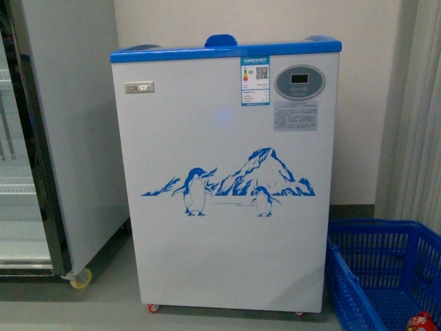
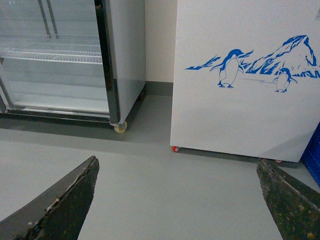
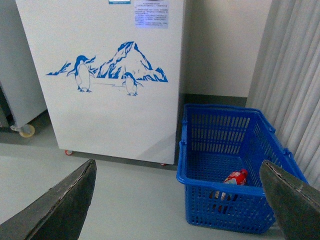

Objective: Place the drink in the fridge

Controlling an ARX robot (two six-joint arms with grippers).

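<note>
The fridge point(image 1: 227, 179) is a white chest freezer with a blue top rim and a penguin-and-mountain decal; it stands straight ahead and also shows in the left wrist view point(image 2: 245, 75) and the right wrist view point(image 3: 110, 75). The drink point(image 3: 235, 178), a bottle with a red cap and red label, lies in a blue basket point(image 3: 227, 187) on the floor to the right of the fridge; a bit of it shows in the front view point(image 1: 422, 322). My left gripper point(image 2: 177, 200) is open and empty above the floor. My right gripper point(image 3: 177, 200) is open and empty, short of the basket.
A tall grey upright glass-door cooler point(image 1: 48, 138) stands left of the fridge, on casters point(image 2: 120, 128). The blue basket point(image 1: 386, 276) sits at the fridge's right, next to a pale curtain point(image 3: 295, 85). Grey floor point(image 2: 165, 190) lies in front.
</note>
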